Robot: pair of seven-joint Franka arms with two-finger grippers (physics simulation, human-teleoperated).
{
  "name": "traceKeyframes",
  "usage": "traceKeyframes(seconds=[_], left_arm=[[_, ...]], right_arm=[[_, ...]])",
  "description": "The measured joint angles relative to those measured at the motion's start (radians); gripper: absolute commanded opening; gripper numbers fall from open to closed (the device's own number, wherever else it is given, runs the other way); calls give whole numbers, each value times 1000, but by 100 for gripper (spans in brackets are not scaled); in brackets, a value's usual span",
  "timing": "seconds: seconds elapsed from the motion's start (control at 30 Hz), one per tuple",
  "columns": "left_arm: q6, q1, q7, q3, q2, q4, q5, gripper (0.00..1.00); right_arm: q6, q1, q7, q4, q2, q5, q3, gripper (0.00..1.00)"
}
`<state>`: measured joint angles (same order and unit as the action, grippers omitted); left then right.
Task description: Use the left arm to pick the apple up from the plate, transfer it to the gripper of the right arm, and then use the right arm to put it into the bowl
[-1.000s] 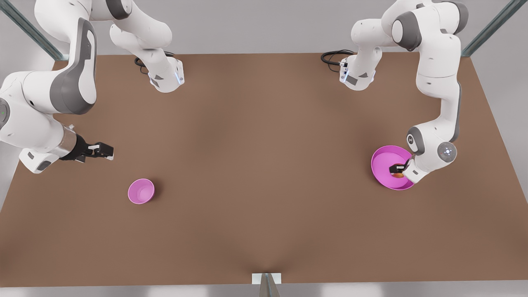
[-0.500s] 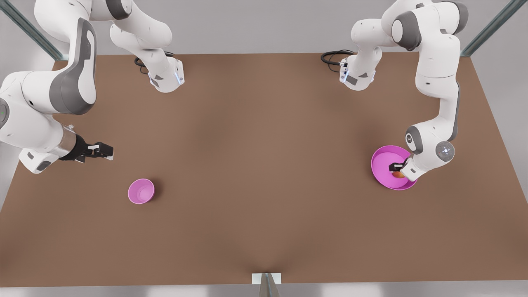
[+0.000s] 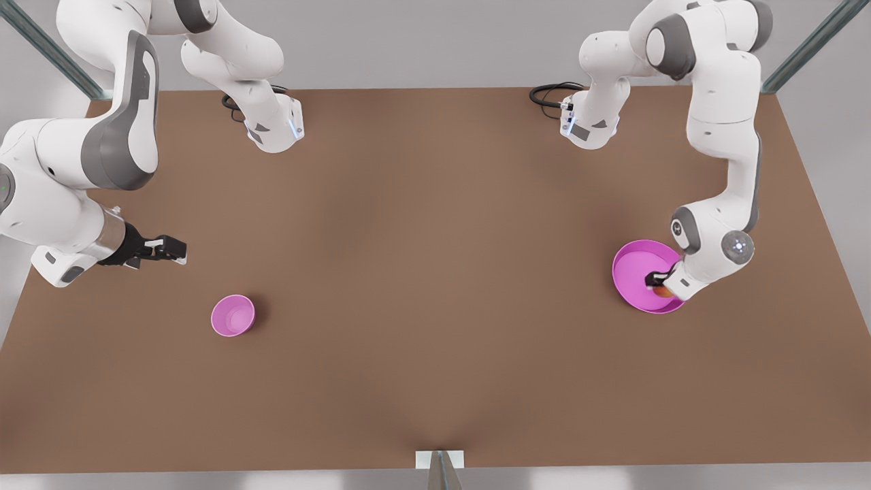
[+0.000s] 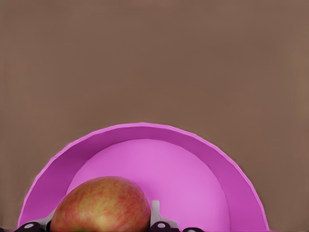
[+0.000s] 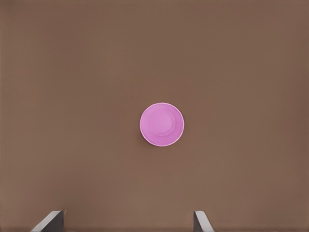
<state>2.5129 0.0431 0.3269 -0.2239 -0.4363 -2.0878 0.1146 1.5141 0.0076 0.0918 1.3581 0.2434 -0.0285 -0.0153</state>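
On the front view's left, the right gripper [image 3: 173, 250] hangs above the brown desk [image 3: 435, 272] on its waiting arm. Its fingers [image 5: 202, 221] are spread wide apart with nothing between them. The pink bowl [image 3: 233, 315] stands upright on the desk well apart from those fingers, out beyond their tips. In the right wrist view the bowl [image 5: 161, 124] lies ahead of the gap between the two fingertips, and bare desk separates it from them.

On the front view's right, the left gripper [image 3: 659, 282] reaches down into the pink plate [image 3: 629, 269]. Its fingers [image 4: 155, 212] are clamped on the apple [image 3: 660, 291], one on each side of the fruit. In the left wrist view the red and yellow apple [image 4: 101, 208] fills the whole space between the two fingers, and each finger touches its skin. The apple sits low in the plate. The plate's floor and raised rim [image 4: 145, 128] curve around ahead of the fingertips. Beyond the rim, farther from the fingers, lies open desk. In the front view the wrist covers most of the apple, and a small orange patch shows just beside the dark fingers, toward the plate's edge nearest that arm.
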Motion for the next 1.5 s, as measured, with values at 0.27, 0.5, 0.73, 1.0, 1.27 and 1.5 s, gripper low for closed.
traceKeyframes(seconds=[0.27, 0.5, 0.73, 1.0, 1.27, 1.5], left_arm=[[-184, 139, -4, 255, -15, 409, 160, 69], [-234, 157, 195, 565, -338, 817, 675, 69], [-138, 274, 559, 739, -625, 1150, 968, 69], [5, 345, 931, 757, -717, 1247, 1018, 65], [67, 360, 1179, 772, -725, 1248, 1032, 66], [107, 374, 1325, 792, -743, 1248, 1037, 66]], right_arm=[[0, 0, 4, -1, 0, 0, 0, 100], [16, 4, 3, -3, 46, -124, 5, 100], [68, 18, 3, -5, 255, -770, 14, 100], [148, 31, 74, -56, 445, -1249, 50, 100], [168, 25, 223, -134, 585, -1426, 49, 100], [174, 37, 361, -122, 601, -1480, 119, 100]])
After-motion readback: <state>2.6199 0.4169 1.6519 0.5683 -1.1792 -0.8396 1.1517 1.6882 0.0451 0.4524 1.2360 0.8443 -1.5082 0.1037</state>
